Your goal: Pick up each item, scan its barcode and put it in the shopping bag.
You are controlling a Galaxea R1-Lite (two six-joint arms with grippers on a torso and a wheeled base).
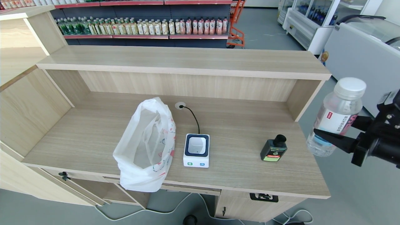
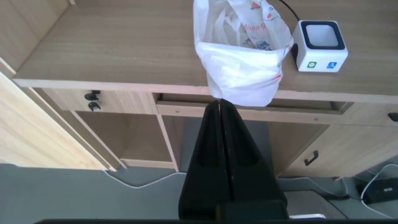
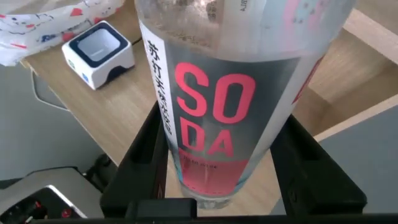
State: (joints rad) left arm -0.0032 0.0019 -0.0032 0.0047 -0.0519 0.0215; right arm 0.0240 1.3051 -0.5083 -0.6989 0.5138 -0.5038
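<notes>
My right gripper (image 1: 332, 137) is shut on a clear soda bottle (image 1: 336, 117) with a white cap, held in the air beyond the right end of the counter. In the right wrist view the bottle (image 3: 233, 93) stands between the black fingers (image 3: 146, 162). A white barcode scanner (image 1: 196, 150) sits mid-counter, its cable running back to a hole. The white plastic shopping bag (image 1: 147, 145) stands open to the scanner's left, at the front edge. A small dark bottle (image 1: 273, 149) with a black cap stands right of the scanner. My left gripper (image 2: 222, 109) is shut and empty, raised in front of the counter.
The wooden counter (image 1: 93, 131) has a raised back shelf (image 1: 187, 61) and side walls. Drawers and a cabinet door lie under the front edge (image 2: 93, 99). Store shelves with drinks (image 1: 140, 26) and freezers (image 1: 359, 47) stand behind. Cables trail on the floor.
</notes>
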